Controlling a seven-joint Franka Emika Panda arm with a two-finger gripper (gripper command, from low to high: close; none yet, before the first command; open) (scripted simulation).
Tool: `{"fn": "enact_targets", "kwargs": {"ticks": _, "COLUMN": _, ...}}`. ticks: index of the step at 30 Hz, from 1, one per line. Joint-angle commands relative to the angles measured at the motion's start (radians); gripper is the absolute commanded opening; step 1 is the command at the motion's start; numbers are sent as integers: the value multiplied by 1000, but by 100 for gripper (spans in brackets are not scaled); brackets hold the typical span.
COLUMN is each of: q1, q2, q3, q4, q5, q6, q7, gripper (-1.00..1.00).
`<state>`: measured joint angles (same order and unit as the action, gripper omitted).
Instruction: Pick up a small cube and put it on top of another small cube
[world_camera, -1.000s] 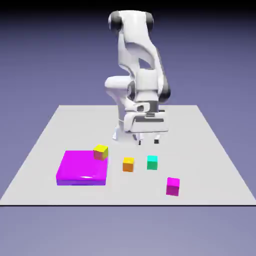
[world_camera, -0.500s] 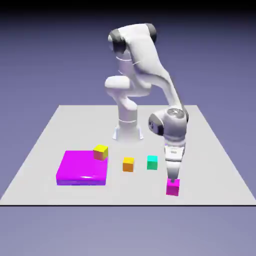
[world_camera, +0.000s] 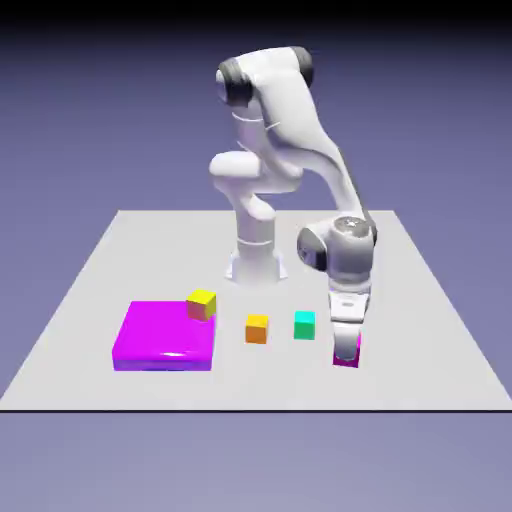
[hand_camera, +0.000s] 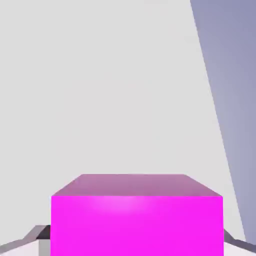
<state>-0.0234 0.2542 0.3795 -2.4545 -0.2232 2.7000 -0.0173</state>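
The small magenta cube (hand_camera: 137, 225) has shifted up the exterior view since the earlier frame, now clamped in the gripper (world_camera: 347, 360). It sits toward the exterior view's right, near the green cube (world_camera: 305, 326), perhaps just off the table (world_camera: 240, 385).

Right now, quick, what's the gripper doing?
Two-finger gripper: closed on the small magenta cube, one finger tip on each side.
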Motion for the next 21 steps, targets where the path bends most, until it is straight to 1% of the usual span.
{"fn": "enact_targets", "kwargs": {"ticks": 1, "q1": 35, "q2": -35, "q3": -36, "q4": -31, "q5": 2, "q6": -1, "q7": 8, "gripper": -100}}
{"fn": "enact_targets", "kwargs": {"ticks": 19, "q1": 658, "q2": -666, "q3": -688, "q4": -587, "q5": 36, "q6": -25, "q7": 142, "gripper": -100}}
{"fn": "enact_targets", "kwargs": {"ticks": 21, "q1": 659, "q2": -630, "q3": -676, "q4": -586, "q5": 73, "q6": 9, "q7": 117, "gripper": -100}}
